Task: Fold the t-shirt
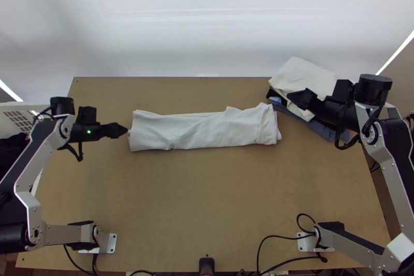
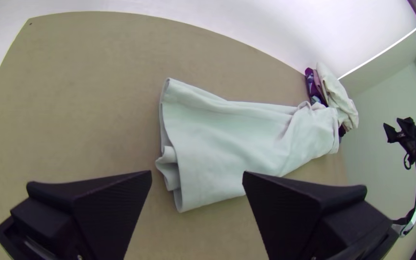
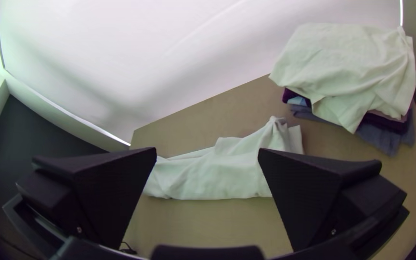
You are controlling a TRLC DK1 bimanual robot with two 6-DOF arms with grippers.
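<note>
A white t-shirt (image 1: 202, 130) lies folded into a long, narrow, slightly wrinkled strip across the middle of the table. In the top view my left gripper (image 1: 124, 130) is at the strip's left end, and my right gripper (image 1: 291, 96) is past its right end, over a pile of cloths. The left wrist view has my left gripper (image 2: 197, 180) open, with layered edges of the shirt (image 2: 227, 144) just beyond its fingers. My right gripper (image 3: 207, 156) is also open in the right wrist view, nothing between its pads, the shirt (image 3: 217, 168) lying farther off.
At the table's back right corner is a stack of folded cloths (image 1: 305, 79), white on top with dark and blue ones beneath. Bare wood of the table (image 1: 202, 193) lies in front of the shirt. A white basket (image 1: 23, 115) stands off the left edge.
</note>
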